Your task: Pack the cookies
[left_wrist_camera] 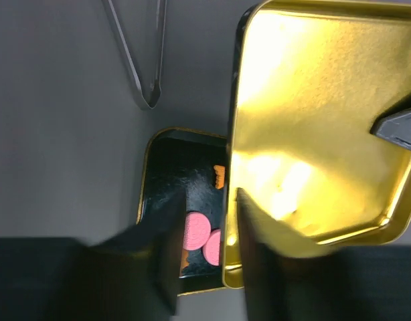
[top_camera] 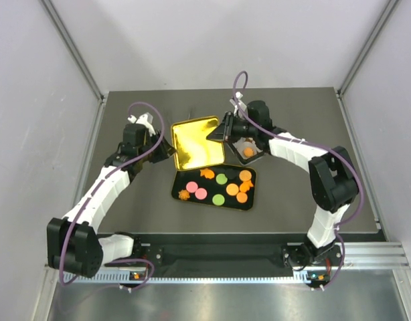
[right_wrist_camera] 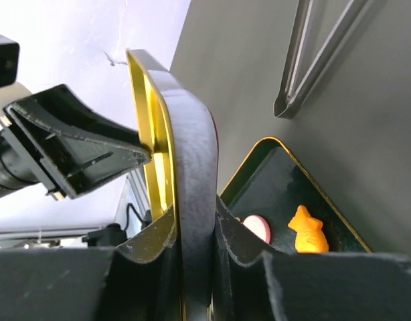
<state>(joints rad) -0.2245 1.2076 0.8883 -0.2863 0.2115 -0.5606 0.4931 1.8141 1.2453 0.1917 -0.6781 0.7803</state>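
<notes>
Reaching inward — left end effector [top_camera: 165, 150] is open at the rim and right end effector [top_camera: 217, 132] clamps the gold lid [top_camera: 195, 142].

Mid-table [top_camera: 312, 134], a tin [top_camera: 181, 182] is lying flat, with cookies [top_camera: 221, 179] resting inside it in two loose rows. A lid [top_camera: 192, 144] is hanging between the two grippers, just behind and above the tin's far-left side. The left gripper [left_wrist_camera: 207, 197] is open at the lid's left rim and the right gripper [right_wrist_camera: 194, 214] is pinching its right rim. A cup [top_camera: 243, 146] is sitting right of the lid, behind the tin's far-right corner, with one cookie in it. Tongs [left_wrist_camera: 130, 60] are lying on the table, apart from the tin.
</notes>
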